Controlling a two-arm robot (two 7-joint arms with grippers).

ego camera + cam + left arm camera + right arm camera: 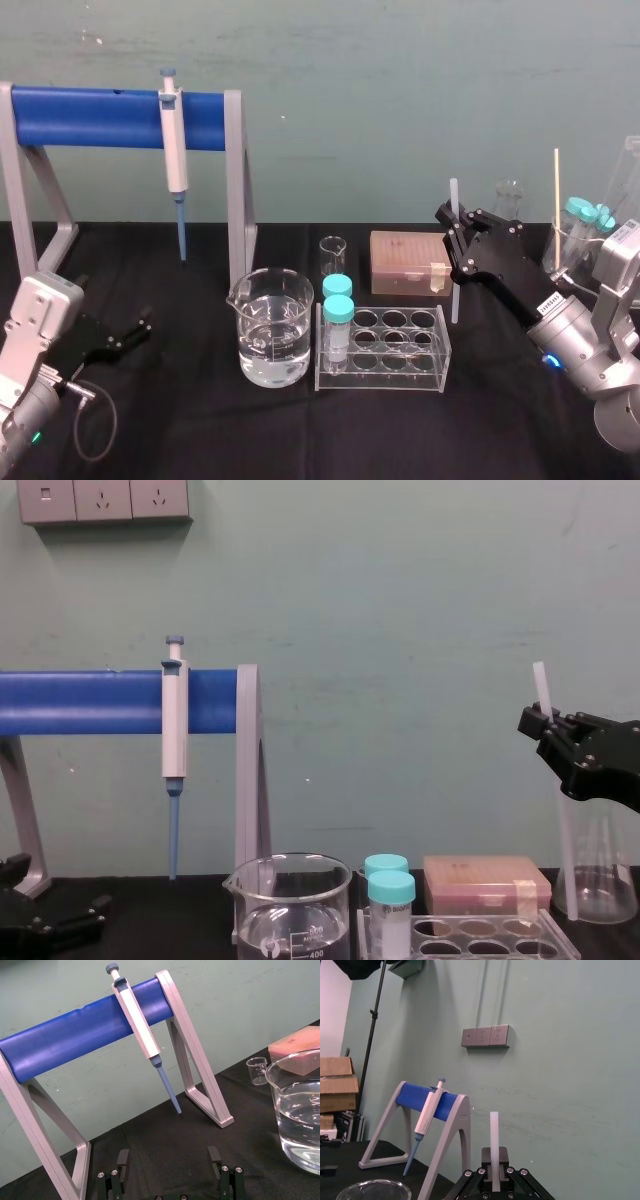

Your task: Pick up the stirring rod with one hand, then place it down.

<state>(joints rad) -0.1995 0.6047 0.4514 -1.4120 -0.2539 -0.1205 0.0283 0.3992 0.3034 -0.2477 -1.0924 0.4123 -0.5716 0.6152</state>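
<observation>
Well to the left of the test-tube rack point(383, 345), near the front of the black table point(200, 440), the left gripper point(140, 328) lies with its fingers spread apart, grasping nothing. Just left of the rack stands a beaker of water point(270, 325). Right of the rack and higher, the right gripper point(455, 235) has its fingers clenched on the stirring rod point(453, 200), holding it nearly upright. Behind the rack sits a pink tip box point(405, 262). Farther back and left, a pipette point(174, 140) hangs on a blue-barred stand point(100, 115).

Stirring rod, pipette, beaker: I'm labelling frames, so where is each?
stirring rod point(494, 1132), right wrist view, upper shaft.
pipette point(175, 150), head view, white body.
beaker point(285, 300), head view, glass wall near the rim.
</observation>
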